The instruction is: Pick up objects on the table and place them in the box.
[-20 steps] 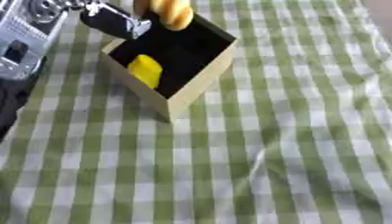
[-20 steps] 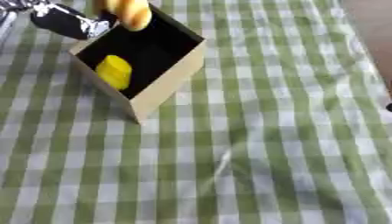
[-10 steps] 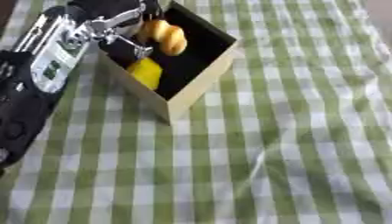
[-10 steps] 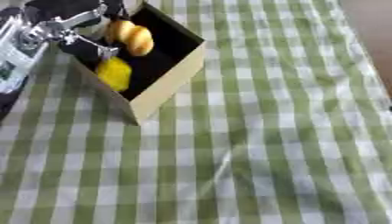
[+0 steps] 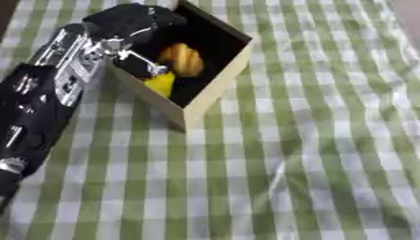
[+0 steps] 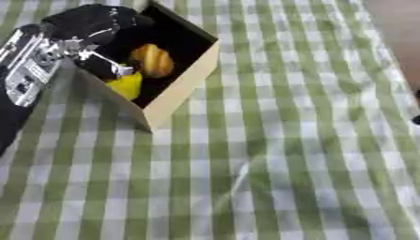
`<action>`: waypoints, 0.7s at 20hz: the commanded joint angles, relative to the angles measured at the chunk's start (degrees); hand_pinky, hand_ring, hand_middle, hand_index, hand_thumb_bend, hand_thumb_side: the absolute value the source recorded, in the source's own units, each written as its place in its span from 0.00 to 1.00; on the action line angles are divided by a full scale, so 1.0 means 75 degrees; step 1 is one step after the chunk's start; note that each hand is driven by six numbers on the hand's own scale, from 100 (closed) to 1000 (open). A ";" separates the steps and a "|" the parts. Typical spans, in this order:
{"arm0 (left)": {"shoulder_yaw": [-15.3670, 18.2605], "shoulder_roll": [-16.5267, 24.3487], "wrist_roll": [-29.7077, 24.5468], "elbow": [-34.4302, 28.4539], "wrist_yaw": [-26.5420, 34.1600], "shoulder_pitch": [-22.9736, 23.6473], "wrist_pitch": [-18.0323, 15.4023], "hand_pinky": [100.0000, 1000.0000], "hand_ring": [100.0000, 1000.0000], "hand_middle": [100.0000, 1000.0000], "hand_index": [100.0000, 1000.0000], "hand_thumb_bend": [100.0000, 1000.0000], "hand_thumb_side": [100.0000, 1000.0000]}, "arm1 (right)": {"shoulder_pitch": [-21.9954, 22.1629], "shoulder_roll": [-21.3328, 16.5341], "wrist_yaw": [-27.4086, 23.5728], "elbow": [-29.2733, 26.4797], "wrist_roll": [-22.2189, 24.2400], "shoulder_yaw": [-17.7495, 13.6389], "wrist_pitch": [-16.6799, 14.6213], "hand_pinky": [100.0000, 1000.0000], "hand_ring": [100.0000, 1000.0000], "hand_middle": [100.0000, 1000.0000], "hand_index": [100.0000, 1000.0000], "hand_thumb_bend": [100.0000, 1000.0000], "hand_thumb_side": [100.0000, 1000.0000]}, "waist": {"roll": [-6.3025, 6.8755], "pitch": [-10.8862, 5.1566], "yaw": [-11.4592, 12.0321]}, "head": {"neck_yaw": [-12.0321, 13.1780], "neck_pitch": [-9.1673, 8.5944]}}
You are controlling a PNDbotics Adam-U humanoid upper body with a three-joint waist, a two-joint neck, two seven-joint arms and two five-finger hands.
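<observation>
Green-and-white checked cloth [image 5: 311, 140] covers the whole tabletop, lying a little wrinkled toward the near right. On it, at the upper left, stands an open box [image 5: 215, 89] with pale tan walls and a dark inside, turned so that one corner points toward the camera. Inside the box lie two things — an orange, rounded object [image 5: 182, 59] near the middle, and a yellow object [image 5: 161, 83] lower down, close against the near-left wall and just beside the orange one. The left arm [image 5: 49, 98], black with silver joints, comes in from the lower left edge and reaches up along the box's left side. Its left robot hand [image 5: 131, 28] sits over the box's upper-left rim, with a dark finger [image 5: 147, 65] reaching down into the box, its tip near both objects — whether it touches either cannot be told. How far the fingers are curled cannot be told, and nothing is seen clamped in the hand. No loose objects show on the cloth around the box.
</observation>
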 commanded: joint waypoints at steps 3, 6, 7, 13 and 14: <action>0.0179 0.0026 0.0249 -0.0090 -0.0147 -0.0111 0.0028 0.75 0.78 0.77 0.93 0.11 0.18 | 0.0022 -0.0035 -0.0038 -0.0125 0.0037 -0.0034 0.0073 0.91 0.77 0.47 0.79 0.00 0.47 | -0.0035 -0.0179 0.0024 | -0.0050 -0.0022; 0.0191 0.0050 0.0157 -0.0302 0.0036 -0.0130 0.0070 0.75 0.77 0.77 0.92 0.08 0.20 | 0.0031 -0.0020 -0.0024 -0.0125 0.0054 -0.0022 0.0125 0.91 0.77 0.47 0.79 0.00 0.47 | -0.0033 -0.0186 0.0042 | -0.0067 -0.0006; 0.0207 0.0068 0.0131 -0.0420 0.0103 -0.0152 0.0091 0.75 0.77 0.76 0.92 0.07 0.19 | 0.0029 -0.0017 -0.0024 -0.0125 0.0060 -0.0014 0.0143 0.91 0.77 0.47 0.79 0.00 0.47 | -0.0032 -0.0193 0.0049 | -0.0078 0.0005; 0.0434 0.0204 -0.0040 -0.1286 0.0996 -0.0241 0.0358 0.74 0.74 0.73 0.89 0.00 0.14 | 0.0056 -0.0025 -0.0041 -0.0125 0.0082 -0.0009 0.0224 0.91 0.77 0.47 0.79 0.00 0.47 | -0.0032 -0.0258 0.0109 | -0.0123 0.0048; 0.0481 0.0259 -0.0104 -0.1510 0.1305 -0.0242 0.0450 0.74 0.73 0.73 0.88 0.00 0.14 | 0.0067 -0.0034 -0.0049 -0.0125 0.0067 -0.0021 0.0216 0.91 0.77 0.47 0.79 0.00 0.47 | -0.0037 -0.0274 0.0123 | -0.0135 0.0062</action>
